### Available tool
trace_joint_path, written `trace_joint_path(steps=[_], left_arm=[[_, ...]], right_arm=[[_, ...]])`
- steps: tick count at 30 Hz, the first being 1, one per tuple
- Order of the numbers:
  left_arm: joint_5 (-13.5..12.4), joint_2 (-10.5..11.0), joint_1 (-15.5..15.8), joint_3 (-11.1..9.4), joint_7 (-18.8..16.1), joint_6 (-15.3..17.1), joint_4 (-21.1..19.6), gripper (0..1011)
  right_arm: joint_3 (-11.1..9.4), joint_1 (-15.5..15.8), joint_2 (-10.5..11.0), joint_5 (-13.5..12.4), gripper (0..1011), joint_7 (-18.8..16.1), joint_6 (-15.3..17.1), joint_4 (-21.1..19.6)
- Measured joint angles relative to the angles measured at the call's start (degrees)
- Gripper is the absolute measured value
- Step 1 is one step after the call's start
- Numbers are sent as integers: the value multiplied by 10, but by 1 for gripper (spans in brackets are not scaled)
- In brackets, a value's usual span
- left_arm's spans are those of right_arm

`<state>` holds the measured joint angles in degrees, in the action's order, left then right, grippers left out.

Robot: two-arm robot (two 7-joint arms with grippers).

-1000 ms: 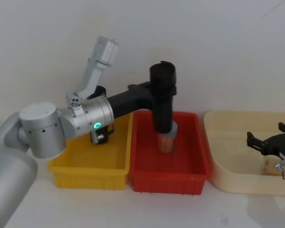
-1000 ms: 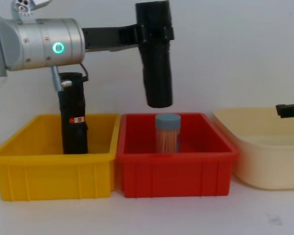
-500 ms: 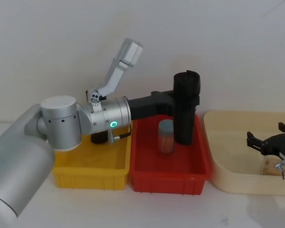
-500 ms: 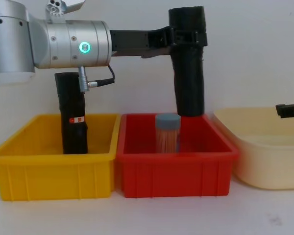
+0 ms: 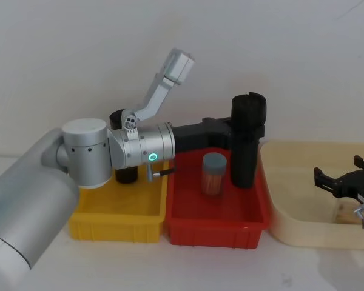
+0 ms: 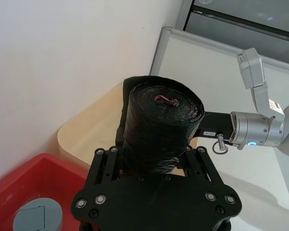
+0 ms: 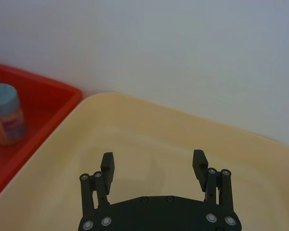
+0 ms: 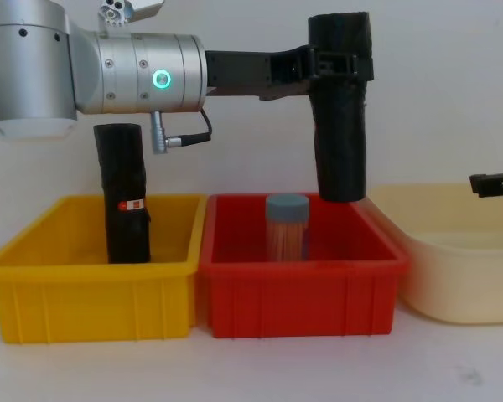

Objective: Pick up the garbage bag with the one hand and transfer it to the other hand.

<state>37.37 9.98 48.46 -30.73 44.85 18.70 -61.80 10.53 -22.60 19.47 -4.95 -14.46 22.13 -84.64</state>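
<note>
One roll, the garbage bag [image 8: 340, 151], stands upright in the air over the right side of the red bin [image 8: 302, 293], beside the blue-lidded jar [image 8: 286, 228] and seemingly clear of the bin's floor. The left gripper [image 8: 339, 65] is clamped around its upper part. The right gripper [image 7: 154, 161] hangs over the cream tub [image 8: 453, 310], fingers spread apart.

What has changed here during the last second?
The left gripper, jaws shut on the garbage bag, carried it to the robot's right, from above the blue-lidded jar to the right side of the red bin, nearer the right gripper, which stayed open over the beige tub. The jar and the stickered black roll did not move.
</note>
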Motion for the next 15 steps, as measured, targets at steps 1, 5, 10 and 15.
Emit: trace_joint_path(steps=[1, 5, 10, 15], left_arm=[[0, 0, 1, -1, 1, 0, 1, 532], [0, -1, 3, -3, 3, 0, 4, 532], [0, -2, 5, -5, 5, 0, 7, 532], [0, -3, 7, -6, 7, -1, 9, 532]], right_arm=[[-1, 1, 1, -2, 1002, -3, 1, -2], [-8, 6, 7, -17, 1002, -22, 7, -15], [-19, 19, 18, -40, 1002, -48, 21, -42], [-28, 32, 29, -61, 1001, -72, 32, -68]])
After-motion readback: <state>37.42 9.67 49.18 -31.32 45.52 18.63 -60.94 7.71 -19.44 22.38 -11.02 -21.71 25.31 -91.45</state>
